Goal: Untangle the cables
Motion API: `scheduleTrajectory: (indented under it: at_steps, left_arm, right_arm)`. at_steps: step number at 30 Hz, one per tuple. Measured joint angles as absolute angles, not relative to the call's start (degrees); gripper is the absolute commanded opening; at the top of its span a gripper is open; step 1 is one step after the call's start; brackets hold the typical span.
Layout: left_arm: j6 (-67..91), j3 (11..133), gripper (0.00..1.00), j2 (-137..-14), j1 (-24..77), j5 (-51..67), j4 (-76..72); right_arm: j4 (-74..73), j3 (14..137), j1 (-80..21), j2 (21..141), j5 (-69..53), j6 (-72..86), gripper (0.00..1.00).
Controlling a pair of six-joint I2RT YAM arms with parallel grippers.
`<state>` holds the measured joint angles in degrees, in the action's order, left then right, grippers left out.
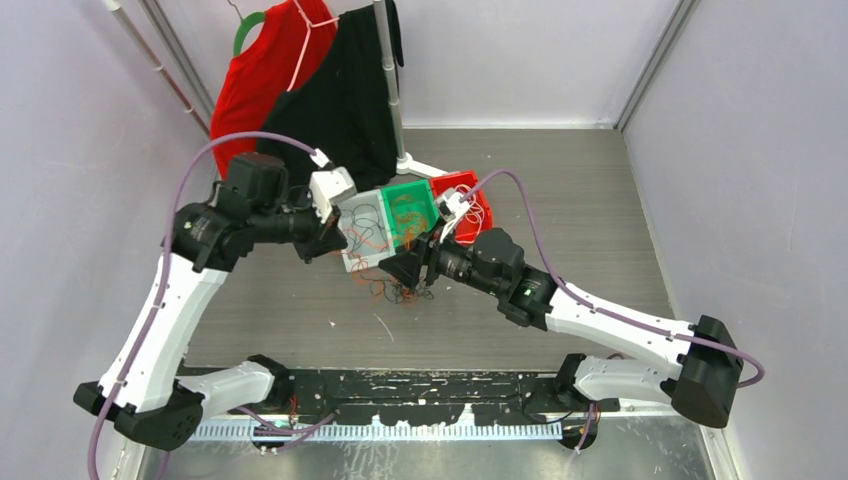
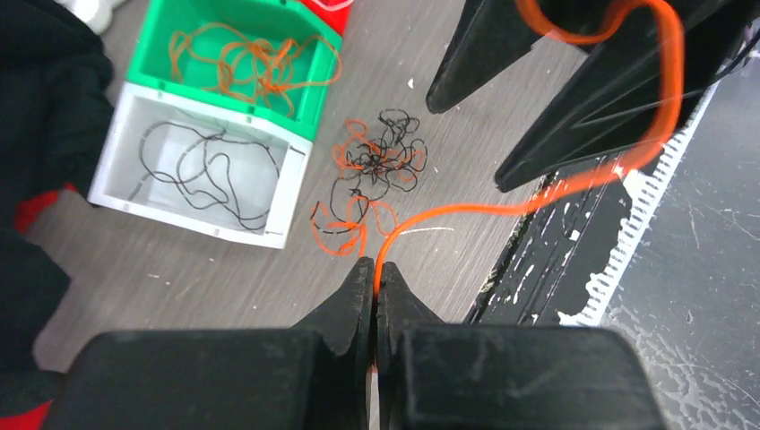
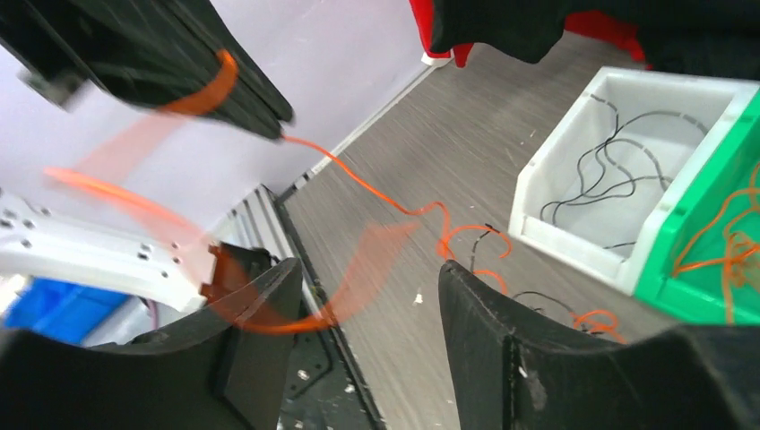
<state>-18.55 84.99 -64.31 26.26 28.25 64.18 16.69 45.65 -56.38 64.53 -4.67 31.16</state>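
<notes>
The cables form a small snarl of orange and black strands (image 1: 395, 288) on the grey table in front of the bins; in the left wrist view the snarl (image 2: 381, 161) lies just past my fingertips. My left gripper (image 2: 375, 267) is shut on one orange cable (image 2: 466, 209). That strand rises from the table and loops over the right gripper's fingers (image 2: 556, 90). My right gripper (image 3: 367, 269) is open, and the blurred orange cable (image 3: 358, 184) hangs loose across its left finger (image 3: 260, 305). From above, the left gripper (image 1: 335, 248) and the right gripper (image 1: 412, 270) flank the snarl.
A white bin (image 2: 125, 125) holds black cable, a green bin (image 2: 148, 54) to the right of it holds orange cables, and a red bin (image 1: 478, 190) stands to their right. Red and black garments (image 1: 300, 90) hang on a stand at the back. A black rail (image 1: 440, 385) runs along the near edge.
</notes>
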Motion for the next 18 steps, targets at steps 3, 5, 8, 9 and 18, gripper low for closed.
scheduleTrajectory:
  at_steps: [3, 5, 8, 9, 18]
  left_arm:
    - [-18.9, 91.1, 0.00, -64.2, 26.3, 28.4, 68.0]
    - [-19.0, 94.0, 0.00, -64.2, 26.2, 28.7, 70.0]
    - [-19.0, 97.9, 0.00, -64.4, 26.3, 29.5, 72.5]
    - [-19.0, 99.3, 0.00, -64.6, 26.3, 29.7, 73.2]
    - [-17.0, 110.8, 0.00, -66.4, 26.3, 33.3, 76.0]
  right_arm:
    - [16.3, 45.2, -56.4, 64.2, -6.8, 23.6, 0.66]
    - [16.3, 44.6, -56.4, 64.7, -7.7, 20.1, 0.68]
    - [17.6, 44.0, -56.4, 67.6, -8.3, 16.3, 0.70]
    - [18.7, 43.9, -56.4, 69.2, -8.4, 15.4, 0.70]
    - [30.5, 45.6, -58.5, 87.2, -6.9, 11.2, 0.69]
